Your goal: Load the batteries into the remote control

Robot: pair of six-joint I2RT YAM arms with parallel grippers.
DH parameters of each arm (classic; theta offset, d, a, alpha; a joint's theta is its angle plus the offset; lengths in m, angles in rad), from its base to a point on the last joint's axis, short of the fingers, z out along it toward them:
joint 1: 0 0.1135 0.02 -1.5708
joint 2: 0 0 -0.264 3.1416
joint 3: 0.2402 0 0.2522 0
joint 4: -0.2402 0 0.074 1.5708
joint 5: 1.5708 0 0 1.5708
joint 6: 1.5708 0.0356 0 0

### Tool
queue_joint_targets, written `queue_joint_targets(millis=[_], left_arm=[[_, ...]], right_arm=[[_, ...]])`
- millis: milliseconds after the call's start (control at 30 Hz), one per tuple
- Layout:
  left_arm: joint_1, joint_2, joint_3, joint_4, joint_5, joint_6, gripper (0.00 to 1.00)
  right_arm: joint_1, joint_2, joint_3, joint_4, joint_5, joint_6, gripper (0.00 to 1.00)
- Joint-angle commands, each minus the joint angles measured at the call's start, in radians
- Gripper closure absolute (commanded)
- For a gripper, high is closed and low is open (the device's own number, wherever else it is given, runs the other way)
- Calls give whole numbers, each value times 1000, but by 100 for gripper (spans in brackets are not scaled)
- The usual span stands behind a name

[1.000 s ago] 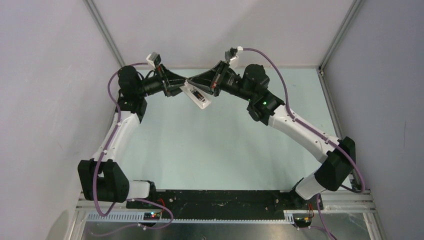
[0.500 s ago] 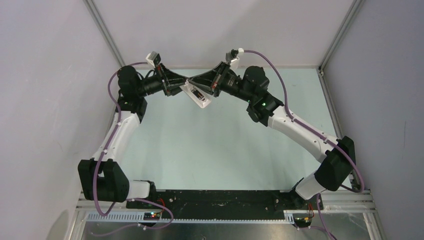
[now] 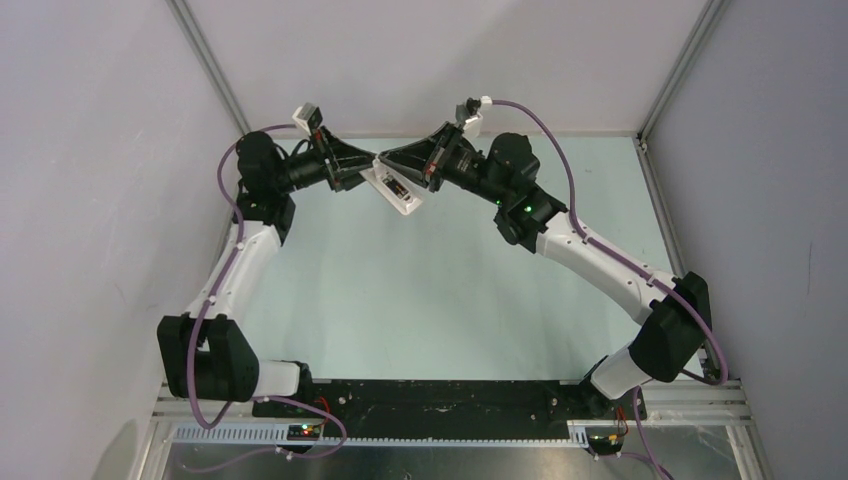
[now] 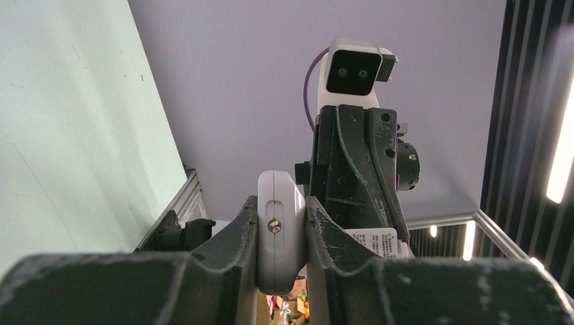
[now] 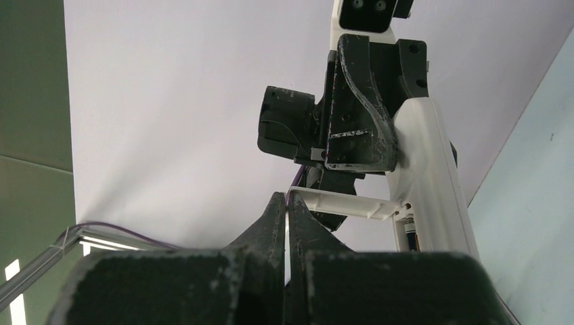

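Observation:
My left gripper [image 3: 368,178] is shut on the remote control [image 3: 397,193] and holds it in the air near the back wall. In the left wrist view the white handset's end [image 4: 279,233] sits clamped between both fingers of that gripper [image 4: 281,203]. My right gripper [image 3: 384,158] meets it from the right, shut. In the right wrist view its tips [image 5: 288,198] touch the free end of a thin white cover strip [image 5: 345,203], which juts out from the remote control [image 5: 430,183]. One dark battery [image 5: 410,237] shows in the recess. I cannot tell whether the strip is pinched.
The pale green table [image 3: 440,290] lies below both arms. The back wall [image 3: 440,60] and the side panels close the cell in. A metal corner post [image 3: 210,70] runs close to the left arm.
The right gripper has shifted slightly, and the remote control has stayed in place. Both grips look the same.

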Motion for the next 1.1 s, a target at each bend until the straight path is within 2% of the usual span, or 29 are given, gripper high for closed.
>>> queue_joint_targets(millis=[0, 633, 800, 1067], left_arm=[[-6, -4, -9, 54, 23, -21, 100], [-5, 18, -21, 65, 5, -33, 100], [-5, 24, -20, 68, -9, -45, 100], [-6, 31, -19, 77, -11, -55, 100]], right_arm=[[-7, -40, -7, 42, 25, -31, 100], [-6, -26, -6, 64, 30, 4, 100], [5, -51, -31, 12, 87, 17, 100], [6, -42, -44, 35, 91, 48, 100]])
